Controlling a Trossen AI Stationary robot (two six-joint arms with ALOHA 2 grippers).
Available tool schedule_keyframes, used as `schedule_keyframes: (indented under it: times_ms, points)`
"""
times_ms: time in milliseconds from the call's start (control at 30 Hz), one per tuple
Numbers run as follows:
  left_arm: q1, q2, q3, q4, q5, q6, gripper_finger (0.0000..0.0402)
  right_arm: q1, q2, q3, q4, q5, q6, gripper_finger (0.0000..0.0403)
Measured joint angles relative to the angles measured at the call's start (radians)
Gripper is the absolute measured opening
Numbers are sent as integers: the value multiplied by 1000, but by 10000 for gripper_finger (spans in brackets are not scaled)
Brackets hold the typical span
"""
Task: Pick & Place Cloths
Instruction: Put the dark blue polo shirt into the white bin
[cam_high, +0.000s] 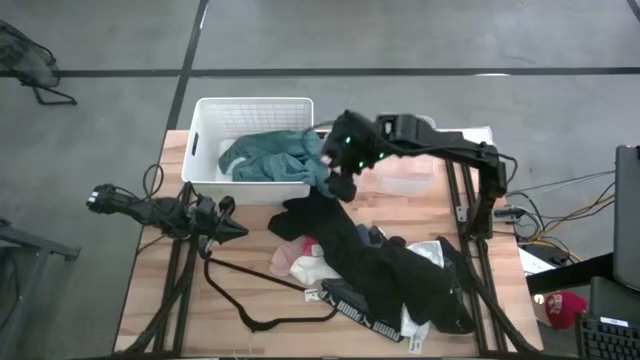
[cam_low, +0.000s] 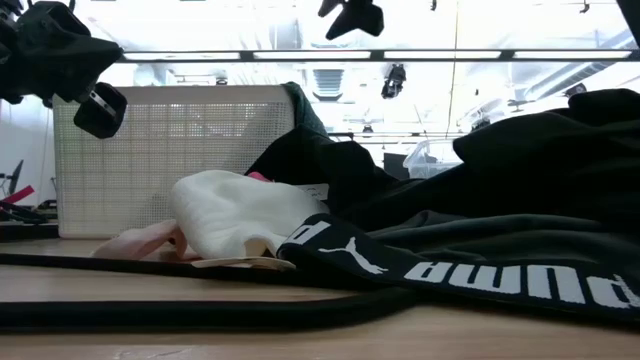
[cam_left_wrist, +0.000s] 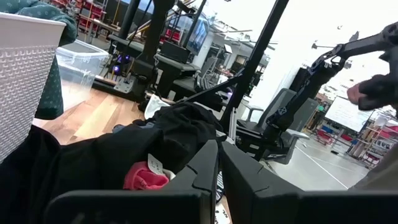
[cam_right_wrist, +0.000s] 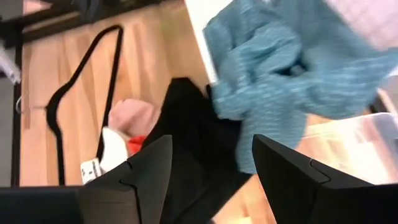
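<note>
Right claw (cam_high: 338, 172), fingers spread wide and empty, hovers beside the white perforated plastic basket (cam_high: 252, 112) holding the large teal fabric garment (cam_high: 272, 155). Black cloths (cam_high: 385, 265) lie heaped on the wooden counter (cam_high: 170, 290). Left claw (cam_high: 232, 230), fingers closed and empty, hangs above the counter.

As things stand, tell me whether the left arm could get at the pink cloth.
Probably yes. The left gripper waits shut at the table's left side, and the pink cloth lies exposed at the pile's near edge. Only the hanger lies nearby, not across the way.
</note>
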Motion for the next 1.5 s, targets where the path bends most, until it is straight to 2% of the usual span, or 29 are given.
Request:
schedule_keyframes:
  times_ms: [167,367,533,733,833,933,1067,1133,1167,1300,1500]
  points:
    - [0,0,0,0,0,0,25,24,2,-152,68,96,2,242]
    - [0,0,0,0,0,0,25,26,3,-336,264,119,3,263]
    - [0,0,0,0,0,0,25,24,3,-440,391,282,5,273]
    - [0,0,0,0,0,0,25,7,3,-533,521,393,16,263]
    - [0,0,0,0,0,0,25,-16,3,-549,534,409,47,240]
    - [0,0,0,0,0,0,25,-38,2,-557,536,411,71,196]
    - [0,0,0,0,0,0,25,-59,2,-548,536,398,79,97]
    - [0,0,0,0,0,0,25,-70,2,-529,538,350,76,37]
    - [0,0,0,0,0,0,25,-73,2,-515,537,321,65,25]
    - [0,0,0,0,0,0,25,-73,2,-424,516,286,48,13]
    - [0,0,0,0,0,0,25,-73,1,-211,517,284,-4,9]
